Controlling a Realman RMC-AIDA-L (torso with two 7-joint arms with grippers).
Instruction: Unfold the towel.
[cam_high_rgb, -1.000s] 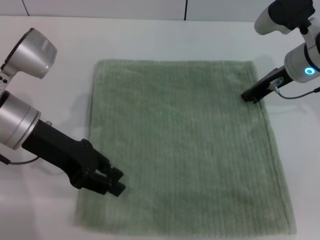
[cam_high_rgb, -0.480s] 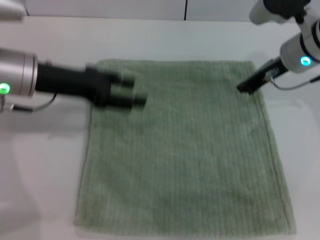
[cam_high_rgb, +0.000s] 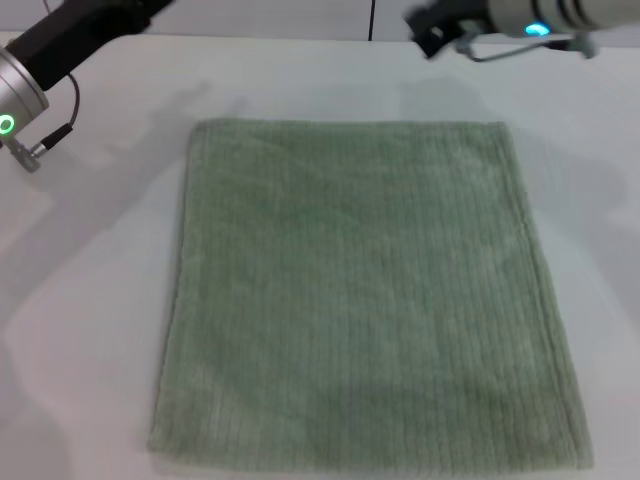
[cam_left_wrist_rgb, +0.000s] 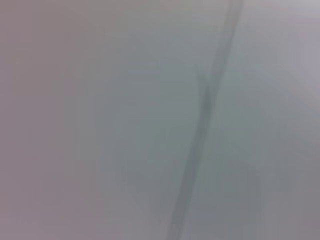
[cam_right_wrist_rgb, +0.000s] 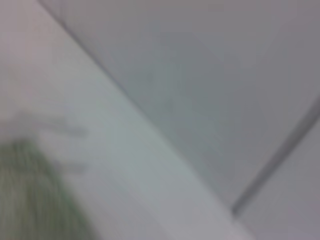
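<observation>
One ribbed, sage-green terry towel (cam_high_rgb: 365, 295) lies flat, roughly square; left end effector open, right one's state cannot be told.

I'm seeing the left arm (cam_high_rgb: 60, 45) running off the head view's upper edge, its gripper out of frame. The right gripper (cam_high_rgb: 425, 38) is showing only as a dark tip, fingers unreadable. The towel (cam_high_rgb: 370, 300) is slipping past the bottom edge.

Bare table (cam_high_rgb: 90, 300) around flat towel (cam_high_rgb: 360, 300)
</observation>
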